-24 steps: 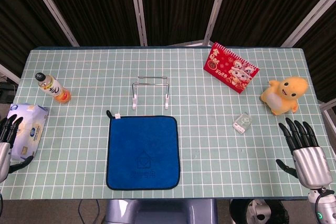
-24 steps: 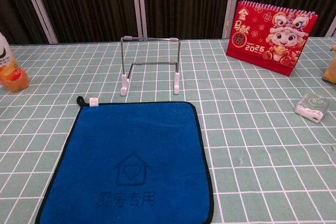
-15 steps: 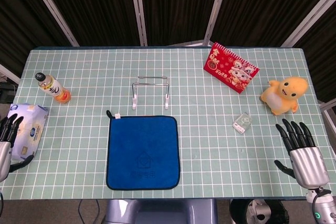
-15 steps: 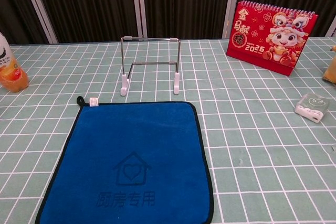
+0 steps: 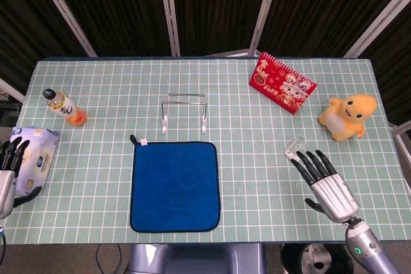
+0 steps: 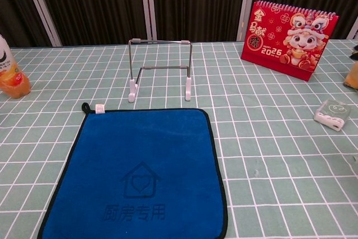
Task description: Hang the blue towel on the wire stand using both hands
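The right hand (image 5: 327,184) hovered empty, fingers spread, partly hiding a small clear case (image 5: 296,148). The left hand (image 5: 8,170), cropped at the frame edge, was likewise empty and spread. The blue towel (image 5: 174,186) lay flat just before the wire stand (image 5: 184,111).

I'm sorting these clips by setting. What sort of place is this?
Probably a robot test bench, not a home: a grid-patterned table before dark curtains, with unrelated props like a toy dinosaur and calendar.

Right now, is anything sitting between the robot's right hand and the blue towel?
No. In the head view, only bare checked table mat lies between the right hand and the blue towel.
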{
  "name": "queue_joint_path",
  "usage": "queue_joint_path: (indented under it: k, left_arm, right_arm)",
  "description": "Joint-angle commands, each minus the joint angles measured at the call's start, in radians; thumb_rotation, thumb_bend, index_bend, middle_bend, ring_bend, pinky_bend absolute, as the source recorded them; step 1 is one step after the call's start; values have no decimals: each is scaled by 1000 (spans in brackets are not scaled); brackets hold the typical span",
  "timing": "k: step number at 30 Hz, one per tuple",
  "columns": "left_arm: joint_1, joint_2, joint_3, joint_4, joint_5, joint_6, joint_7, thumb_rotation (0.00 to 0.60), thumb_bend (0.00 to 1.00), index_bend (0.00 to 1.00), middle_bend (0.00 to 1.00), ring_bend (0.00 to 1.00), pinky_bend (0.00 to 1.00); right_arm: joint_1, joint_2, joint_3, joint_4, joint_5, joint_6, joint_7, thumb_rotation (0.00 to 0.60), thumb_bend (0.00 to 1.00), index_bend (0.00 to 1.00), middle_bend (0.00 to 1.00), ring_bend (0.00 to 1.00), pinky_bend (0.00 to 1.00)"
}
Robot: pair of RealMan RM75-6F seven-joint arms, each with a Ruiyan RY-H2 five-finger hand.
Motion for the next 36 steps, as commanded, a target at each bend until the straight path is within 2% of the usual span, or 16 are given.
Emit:
queue_joint_path:
  k: [1, 6, 7, 10, 11, 15, 25, 36]
  left_arm:
    - [-12, -15, -11, 9, -26, -19, 21, 600, 27, 0, 0, 0, 0]
    - [-39, -42, -33, 33, -80, -59, 58, 600, 29, 0, 0, 0, 0]
    - [-45, -47, -37, 43, -81, -64, 59, 600, 28, 0, 0, 0, 0]
    - [-54, -63, -43, 74, -87, -72, 59, 600, 27, 0, 0, 0, 0]
    - [-56, -67, -44, 81, -88, -74, 56, 600, 26, 0, 0, 0, 0]
    - [-60, -80, -45, 101, -93, -74, 56, 600, 27, 0, 0, 0, 0]
    - [-58, -88, -44, 101, -94, -59, 73, 600, 27, 0, 0, 0, 0]
    - [-61, -95, -39, 90, -105, -61, 107, 600, 26, 0, 0, 0, 0]
  right_arm:
    - [134, -50, 4, 68, -58, -133, 85, 600, 0, 11, 0, 0, 0]
    - [271, -107, 30, 108, -96, -240, 151, 600, 0, 88, 0, 0, 0]
    - [294, -120, 35, 120, -107, -248, 160, 600, 3, 153, 0, 0, 0]
    - [355, -162, 39, 163, -144, -272, 174, 600, 53, 160, 0, 0, 0]
    - [373, -177, 38, 179, -155, -278, 181, 600, 77, 116, 0, 0, 0]
    - [445, -249, 18, 267, -203, -301, 210, 600, 116, 146, 0, 0, 0]
    - [535, -382, -14, 455, -234, -318, 218, 600, 235, 167, 0, 0, 0]
    - [577, -460, -54, 590, -244, -274, 231, 600, 237, 164, 0, 0, 0]
